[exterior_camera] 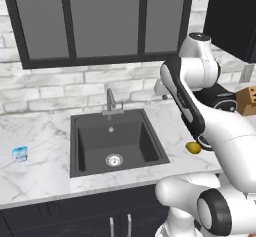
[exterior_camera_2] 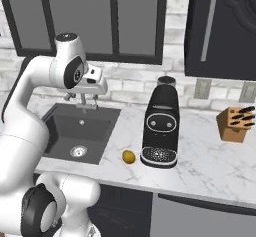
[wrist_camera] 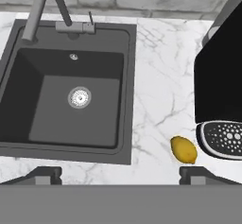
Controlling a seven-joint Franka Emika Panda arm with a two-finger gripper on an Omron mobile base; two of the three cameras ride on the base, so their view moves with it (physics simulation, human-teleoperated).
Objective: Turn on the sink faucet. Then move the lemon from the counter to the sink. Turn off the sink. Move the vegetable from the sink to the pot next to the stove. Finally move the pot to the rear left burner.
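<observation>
Early stage, I judge: no water runs from the sink faucet (wrist_camera: pixel 40 10). The lemon (wrist_camera: pixel 184 150) lies on the bench (wrist_camera: pixel 160 86) just beyond the wide, empty jaws, right of the sink (wrist_camera: pixel 71 100). All 5 steps seem left.

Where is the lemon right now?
The lemon sits on the counter, between the sink and the black coffee machine, near the front edge.

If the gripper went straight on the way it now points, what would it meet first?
Probably the counter strip between the sink and the lemon; the gripper is open, depth unclear.
</observation>
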